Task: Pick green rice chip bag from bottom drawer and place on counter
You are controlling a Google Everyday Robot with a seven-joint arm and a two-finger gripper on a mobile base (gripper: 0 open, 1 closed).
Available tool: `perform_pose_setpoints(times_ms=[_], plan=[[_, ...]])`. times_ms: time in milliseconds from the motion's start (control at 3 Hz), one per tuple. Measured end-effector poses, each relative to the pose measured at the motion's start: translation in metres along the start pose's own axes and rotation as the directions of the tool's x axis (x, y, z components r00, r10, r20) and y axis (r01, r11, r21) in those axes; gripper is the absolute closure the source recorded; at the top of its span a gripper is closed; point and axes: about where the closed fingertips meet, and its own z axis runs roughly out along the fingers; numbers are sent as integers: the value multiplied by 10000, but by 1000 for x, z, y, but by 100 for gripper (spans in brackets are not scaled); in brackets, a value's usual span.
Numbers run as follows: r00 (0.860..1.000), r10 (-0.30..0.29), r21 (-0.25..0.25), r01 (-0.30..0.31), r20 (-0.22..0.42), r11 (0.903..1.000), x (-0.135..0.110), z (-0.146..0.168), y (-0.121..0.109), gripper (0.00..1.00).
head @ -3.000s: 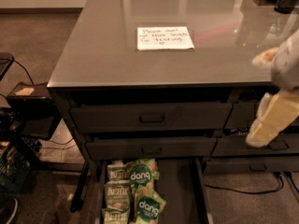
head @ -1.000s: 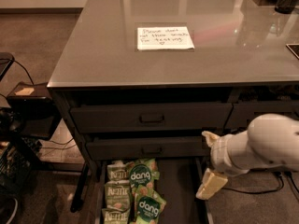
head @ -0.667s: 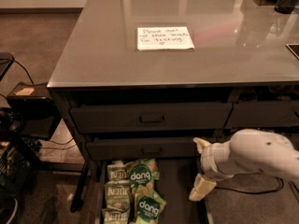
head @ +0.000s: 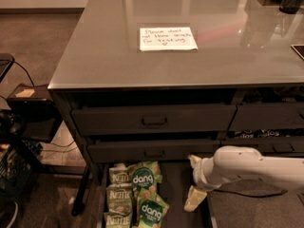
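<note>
a glossy grey counter [head: 95,65] is carrying a white handwritten note [head: 167,38]. below it, the bottom drawer [head: 176,184] is standing open. the green rice chip bag [head: 144,179] is lying in the drawer's left part, overlapping a twin bag [head: 152,213] and touching pale kettle bags [head: 118,196]. the gripper [head: 191,182] is hanging just right of the bags, fingers spread, gripping nothing.

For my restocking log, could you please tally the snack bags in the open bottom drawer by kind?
green rice chip bags: 2
Kettle bags: 3
Total: 5 bags, all lying at the left of the bottom drawer.
The gripper hangs open over the drawer's right side, apart from the bags.
</note>
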Motion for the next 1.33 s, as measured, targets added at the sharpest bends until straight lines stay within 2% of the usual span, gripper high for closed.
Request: perform_pose_setpoints(times_ms=[667,1000,1333], plan=[[9998,156,-399,-151,118,9991,8,16,10,0],[9953,635,-720,-583,726,9957,23,44,14,0],[9827,1276,-1437,-1081,1345,9837,34,98,35,0]])
